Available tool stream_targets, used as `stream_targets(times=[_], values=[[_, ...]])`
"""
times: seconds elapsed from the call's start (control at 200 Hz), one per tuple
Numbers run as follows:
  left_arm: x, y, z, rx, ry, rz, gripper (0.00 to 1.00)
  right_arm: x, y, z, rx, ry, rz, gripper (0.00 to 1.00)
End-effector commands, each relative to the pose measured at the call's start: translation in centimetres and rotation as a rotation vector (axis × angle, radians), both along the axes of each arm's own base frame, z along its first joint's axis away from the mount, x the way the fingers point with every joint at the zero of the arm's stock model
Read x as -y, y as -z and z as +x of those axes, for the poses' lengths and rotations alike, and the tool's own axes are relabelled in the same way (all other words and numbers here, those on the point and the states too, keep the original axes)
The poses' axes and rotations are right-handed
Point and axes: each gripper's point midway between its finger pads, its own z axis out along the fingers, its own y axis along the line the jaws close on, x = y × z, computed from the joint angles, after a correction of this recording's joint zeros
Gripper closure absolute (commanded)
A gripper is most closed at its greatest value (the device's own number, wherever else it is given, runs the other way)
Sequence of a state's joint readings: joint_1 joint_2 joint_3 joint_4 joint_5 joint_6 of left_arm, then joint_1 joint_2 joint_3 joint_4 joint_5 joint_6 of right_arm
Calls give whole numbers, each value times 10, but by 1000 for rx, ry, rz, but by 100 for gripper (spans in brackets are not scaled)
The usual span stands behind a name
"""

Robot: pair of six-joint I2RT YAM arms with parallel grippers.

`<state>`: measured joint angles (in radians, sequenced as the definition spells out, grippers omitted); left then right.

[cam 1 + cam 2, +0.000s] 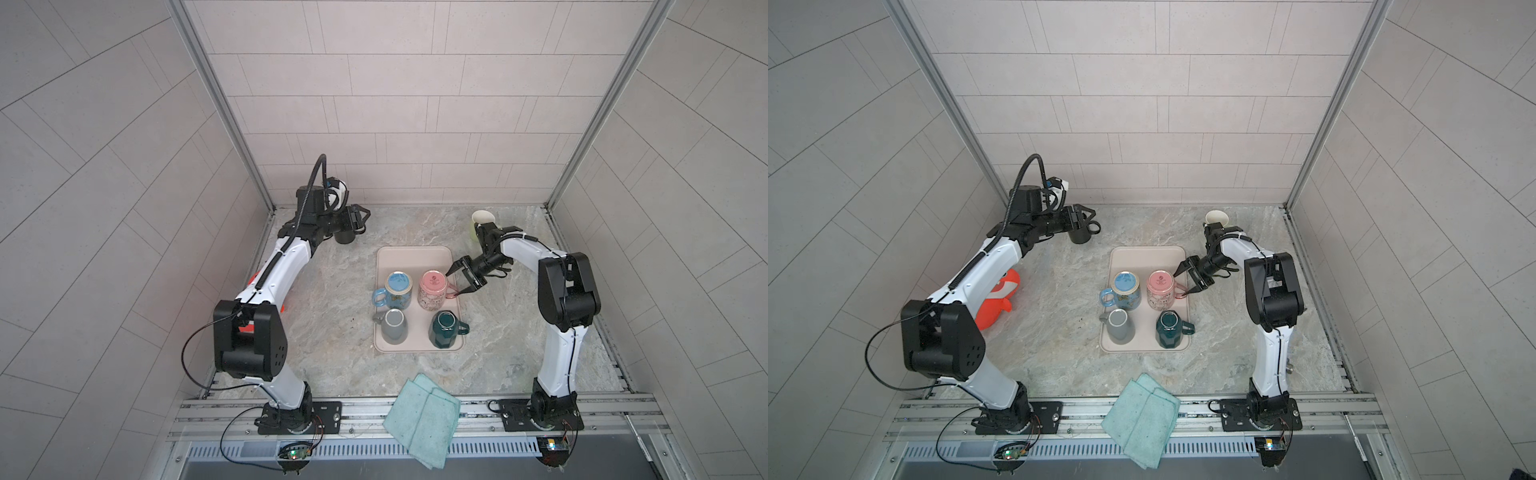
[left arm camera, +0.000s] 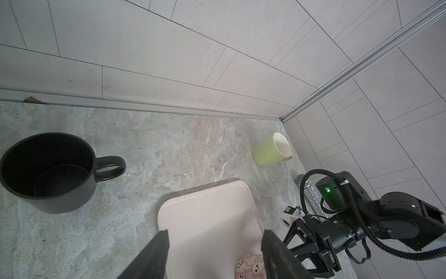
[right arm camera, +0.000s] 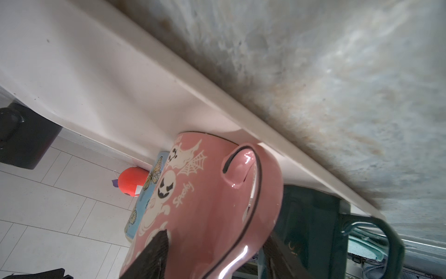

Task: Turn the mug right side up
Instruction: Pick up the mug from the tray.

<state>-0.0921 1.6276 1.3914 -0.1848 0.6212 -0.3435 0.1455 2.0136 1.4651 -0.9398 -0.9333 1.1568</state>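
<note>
A: Step in hand?
B: The grasp. The right gripper (image 1: 453, 283) sits at the handle of the pink mug (image 1: 432, 291), jaws spread astride it. By the right wrist view they are not yet pinching. The mug stands base-up on the tray (image 1: 415, 257), far row, right side.
A: Next move?
B: My read: close on the handle, lift clear, roll the wrist over, set it down on its base.
A: Surroundings, near to far?
B: Teal cloths (image 1: 422, 419) lie at the near edge. On the tray, grey mug (image 1: 393, 328) and dark green mug (image 1: 444, 330) make the near row, with the blue mug (image 1: 397, 289) just left of the pink one. The dark green mug crowds the swing; the tray's far end is bare. Far left, the left gripper (image 1: 365, 219) hangs spread and empty beside a black mug (image 2: 48, 174). Far right, a pale green mug (image 2: 271, 149) stands upright.
</note>
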Motion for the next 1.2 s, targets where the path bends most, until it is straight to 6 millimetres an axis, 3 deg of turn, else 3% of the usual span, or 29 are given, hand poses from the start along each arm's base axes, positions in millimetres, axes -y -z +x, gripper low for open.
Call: stream_targets(times=[0.0,0.215,0.42,0.706,0.961,1.091,1.196], values=[[-3,-1,-1,7,-2,-2,33,-2,8,-1,-48,15,-23,37],[-7,0,-2,6,-7,-2,33,-3,15,5,-57,16,-25,42],[-10,1,-4,3,-13,0,33,-5,15,16,-44,16,-16,56],[-13,2,-5,1,-19,0,34,-5,18,14,-44,13,-12,82],[-14,1,-8,0,-19,-1,34,-1,18,18,-36,24,-17,89],[-13,-1,-8,3,-20,-2,34,0,19,28,-13,46,-20,100],[-13,-1,-8,3,-20,-2,34,-2,19,42,22,86,-14,100]])
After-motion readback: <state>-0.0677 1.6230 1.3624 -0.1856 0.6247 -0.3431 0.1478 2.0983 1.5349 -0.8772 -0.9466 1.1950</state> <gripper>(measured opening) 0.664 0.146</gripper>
